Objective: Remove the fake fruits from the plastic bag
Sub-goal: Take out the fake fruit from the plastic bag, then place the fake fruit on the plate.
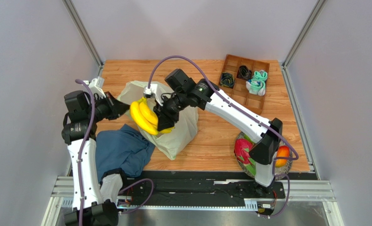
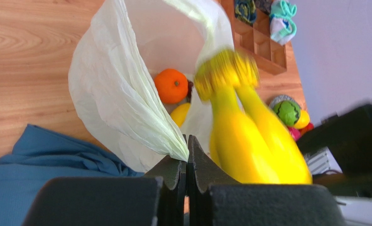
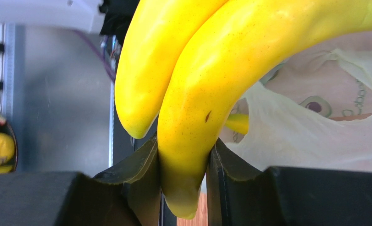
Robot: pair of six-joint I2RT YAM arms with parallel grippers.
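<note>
lifting the bananas point(image 1: 145, 117) out of the plastic bag point(image 1: 181, 134), judging by the pose, with more fruit left inside. clenched on the lower end of 1 banana with the right pincer point(image 1: 165, 123), the 2nd banana riding alongside. hanging just above the bag's mouth, over the left half of the counter point(image 1: 211, 141), midway between far and near edges, clear of the wood. pinching the bag's rim shut in the left pincer point(image 1: 122, 108), thin film trapped between closed jaws, mouth held open.

to do this well: raise straight up until clear of the film, then swing across to the bowl point(image 1: 243, 165) at the near right corner, already holding a dragon fruit point(image 1: 243, 149). gripped low on glossy skin, so move smoothly to avoid a slip or a swing. hold the rim taut on the left to stop the bag from following. next in line, seen from the left wrist: 1 orange point(image 2: 171, 86) deep in the bag, with something yellow below it.

right arm: reaching from the near right corner across to the left, elbow raised, wrist bent down over the bag. left arm: upright at the near left corner, forearm folded inward, pointing at the bag's left side, beyond the blue cloth point(image 1: 124, 148).
</note>
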